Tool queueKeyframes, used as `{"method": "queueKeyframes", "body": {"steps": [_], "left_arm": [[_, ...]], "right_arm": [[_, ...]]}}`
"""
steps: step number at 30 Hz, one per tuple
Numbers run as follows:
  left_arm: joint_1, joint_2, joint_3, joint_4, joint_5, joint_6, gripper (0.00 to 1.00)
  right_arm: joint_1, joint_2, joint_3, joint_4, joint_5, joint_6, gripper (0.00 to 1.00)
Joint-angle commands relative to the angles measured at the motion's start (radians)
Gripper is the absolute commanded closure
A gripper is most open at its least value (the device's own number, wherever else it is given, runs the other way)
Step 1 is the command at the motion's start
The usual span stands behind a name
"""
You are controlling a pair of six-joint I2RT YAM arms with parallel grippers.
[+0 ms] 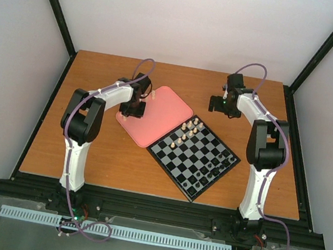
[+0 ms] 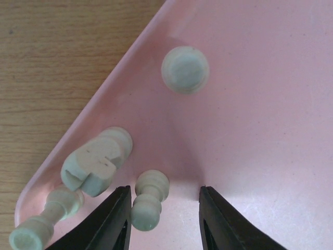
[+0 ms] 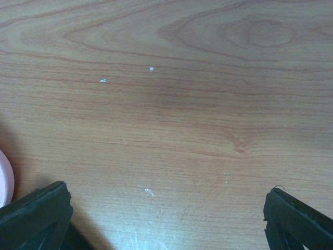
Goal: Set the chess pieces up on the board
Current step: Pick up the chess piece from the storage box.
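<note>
The board (image 1: 194,153) lies tilted at the table's middle, with several cream pieces (image 1: 188,128) on its far corner and black pieces (image 1: 213,169) on its near right side. My left gripper (image 2: 162,219) is open low over the pink tray (image 2: 260,130), near its left corner. A standing cream pawn (image 2: 148,200) sits between the fingers, close to the left one. A cream knight (image 2: 96,161), another standing piece (image 2: 44,221) and a piece seen end-on (image 2: 184,69) are nearby. My right gripper (image 3: 166,219) is open and empty over bare wood.
The pink tray (image 1: 163,108) lies left of the board, touching its far-left edge. The tray's rim (image 3: 4,177) shows at the left of the right wrist view. A black frame rail runs along the table's edges.
</note>
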Motion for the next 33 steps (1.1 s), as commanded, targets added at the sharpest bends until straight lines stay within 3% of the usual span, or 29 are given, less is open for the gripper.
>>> {"method": "queueKeyframes", "body": {"steps": [1,10,25,33], "left_arm": [[0.011,0.015,0.036,0.018,-0.008,0.0,0.62],[0.013,0.024,0.041,0.025,-0.023,-0.005,0.68],[0.014,0.042,0.051,0.011,-0.036,-0.005,0.9],[0.013,0.016,0.034,0.001,0.0,-0.002,0.93]], "right_arm": [[-0.007,0.016,0.026,-0.003,-0.003,-0.007,0.0],[-0.007,0.02,0.023,-0.005,-0.011,-0.007,0.0],[-0.007,0.024,0.021,-0.005,-0.032,-0.005,0.0],[-0.008,0.027,0.019,-0.003,-0.037,-0.005,0.0]]}}
